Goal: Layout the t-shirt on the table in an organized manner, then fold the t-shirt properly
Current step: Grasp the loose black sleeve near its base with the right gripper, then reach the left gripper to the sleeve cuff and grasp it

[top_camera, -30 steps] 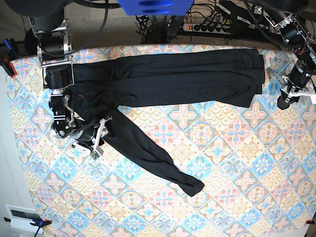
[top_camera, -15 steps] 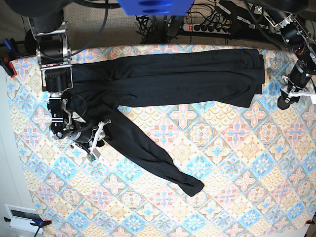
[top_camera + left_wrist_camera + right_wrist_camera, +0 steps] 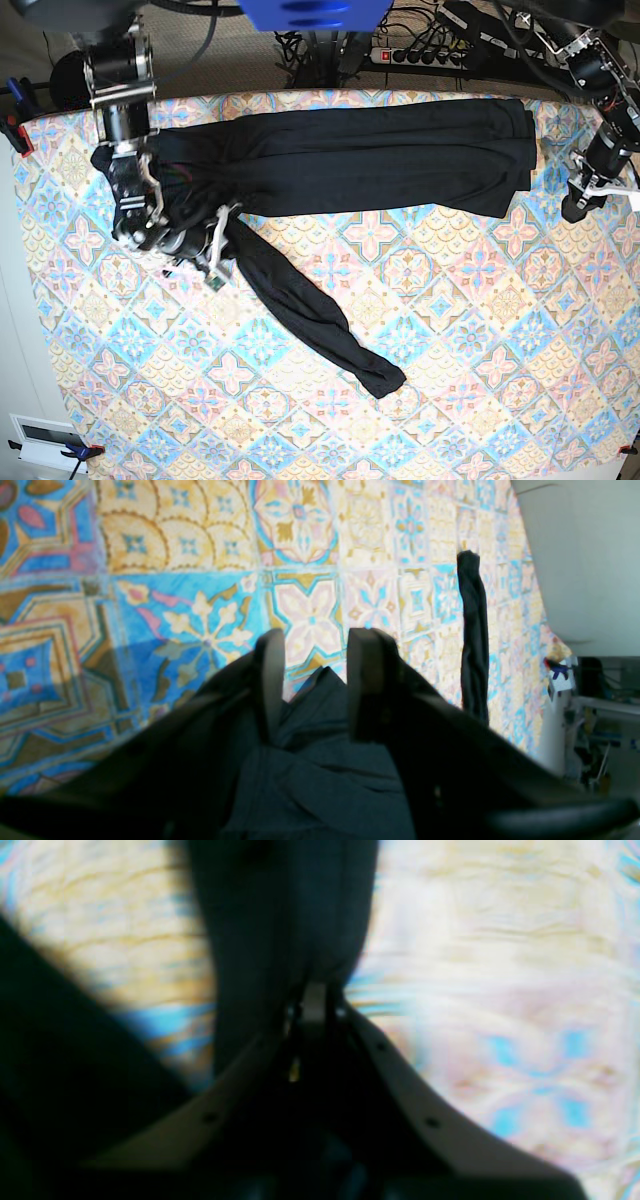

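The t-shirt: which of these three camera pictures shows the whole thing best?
The base view: the t-shirt lies across the table's far side, one sleeve trailing diagonally. The left wrist view shows only dark folds behind its open gripper and a thin strip. The right wrist view is a blur of cloth pinched in the right gripper.

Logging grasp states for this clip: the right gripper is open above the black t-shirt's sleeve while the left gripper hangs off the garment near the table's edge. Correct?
Not quite. The right gripper is shut on the t-shirt, pinching the sleeve, as the right wrist view shows. The left gripper does hang off the garment near the table edge.
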